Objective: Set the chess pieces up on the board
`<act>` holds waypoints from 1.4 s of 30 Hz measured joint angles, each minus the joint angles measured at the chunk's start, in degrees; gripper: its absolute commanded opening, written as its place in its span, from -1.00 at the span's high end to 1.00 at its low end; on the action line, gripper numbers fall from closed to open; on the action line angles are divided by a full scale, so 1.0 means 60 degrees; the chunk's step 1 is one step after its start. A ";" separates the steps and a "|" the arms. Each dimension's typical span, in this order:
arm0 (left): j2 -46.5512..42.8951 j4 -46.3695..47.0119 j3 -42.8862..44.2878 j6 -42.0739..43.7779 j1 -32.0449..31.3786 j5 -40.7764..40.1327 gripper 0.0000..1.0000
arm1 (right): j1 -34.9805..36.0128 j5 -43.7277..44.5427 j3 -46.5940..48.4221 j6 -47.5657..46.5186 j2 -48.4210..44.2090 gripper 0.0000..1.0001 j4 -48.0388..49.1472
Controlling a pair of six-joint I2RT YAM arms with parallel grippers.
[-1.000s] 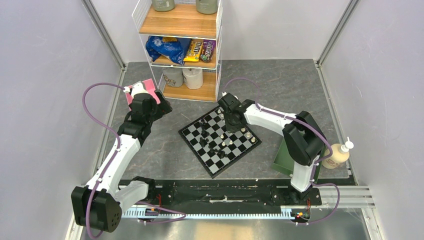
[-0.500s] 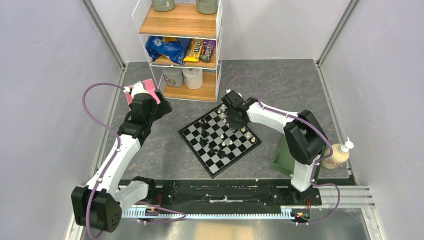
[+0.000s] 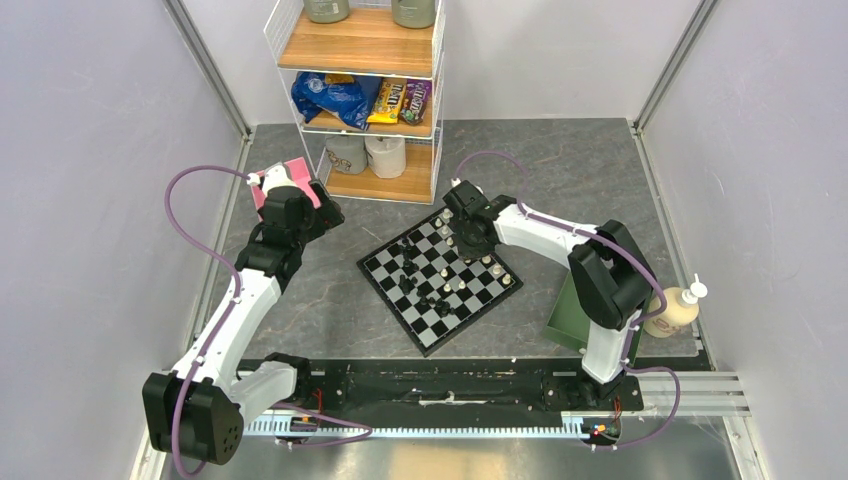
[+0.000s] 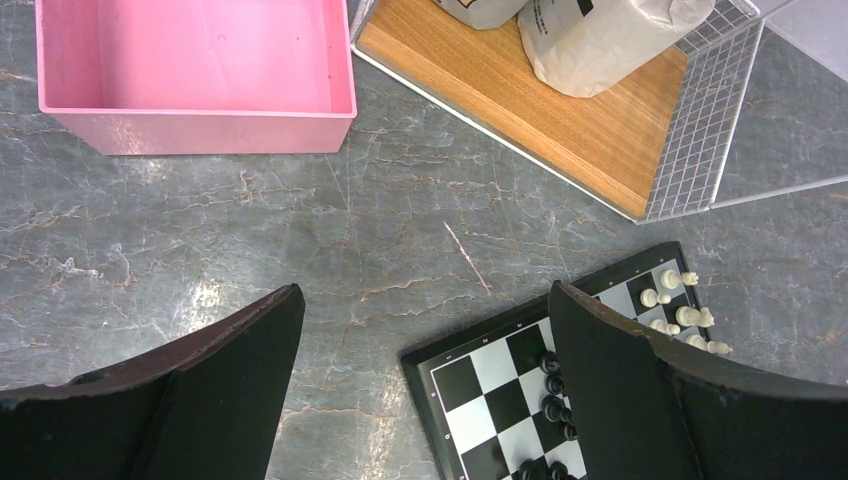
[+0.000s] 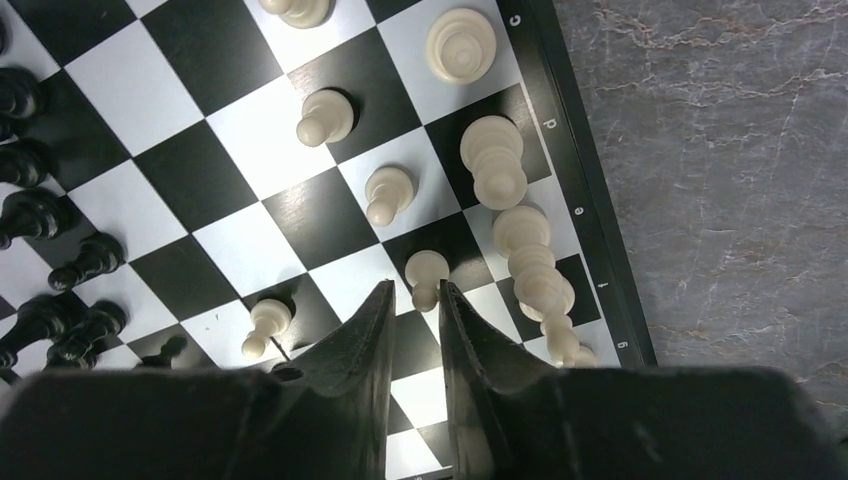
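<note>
Along the right edge of the board (image 3: 425,325), nearly done ranking the cream chess pieces (image 5: 495,165) (black pieces (image 5: 30,215) opposite seemingly only part-sorted). Straddles a cream pawn (image 5: 427,270) with the barely parted right gripper (image 5: 415,288), gripped or freed, cannot tell. Holds nothing in the wide-spread left gripper (image 4: 425,290)

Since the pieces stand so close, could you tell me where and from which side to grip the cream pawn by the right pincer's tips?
Take the cream pawn at its round head, straight down from above: it stands upright, and tall cream pieces stand close beside it, so a sideways approach might topple them.
</note>
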 measured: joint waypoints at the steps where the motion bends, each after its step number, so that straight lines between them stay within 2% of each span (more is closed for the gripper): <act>1: 0.0000 0.0000 0.0000 0.0000 0.0000 0.0000 -0.98 | 0.0000 -0.0040 0.0000 -0.0025 -0.0018 0.28 -0.0011; 9: 0.0000 0.0004 0.0000 0.0000 0.0000 0.0004 -0.98 | 0.0138 -0.0138 -0.0015 -0.0160 -0.1104 0.19 -0.0353; 15: 0.0000 0.0004 0.0000 0.0000 0.0000 0.0040 -0.98 | 0.0805 -0.0299 -0.0787 0.0120 -0.1902 0.18 -0.0324; 20: 0.0000 0.0007 0.0000 0.0000 0.0000 0.0076 -0.98 | 0.1286 -0.0550 -0.1479 0.0459 -0.1734 0.16 -0.0331; 27: 0.0000 0.0004 0.0000 0.0000 0.0004 0.0073 -0.97 | 0.1344 -0.0539 -0.1497 0.0561 -0.1457 0.14 -0.0248; 33: -0.0004 0.0004 0.0000 0.0000 0.0000 0.0076 -0.97 | 0.1344 -0.0262 -0.1392 0.0517 -0.1242 0.28 -0.0233; 42: -0.0004 0.0004 0.0000 0.0000 0.0000 0.0073 -0.98 | 0.1341 -0.0091 -0.1202 0.0488 -0.0834 0.33 -0.0127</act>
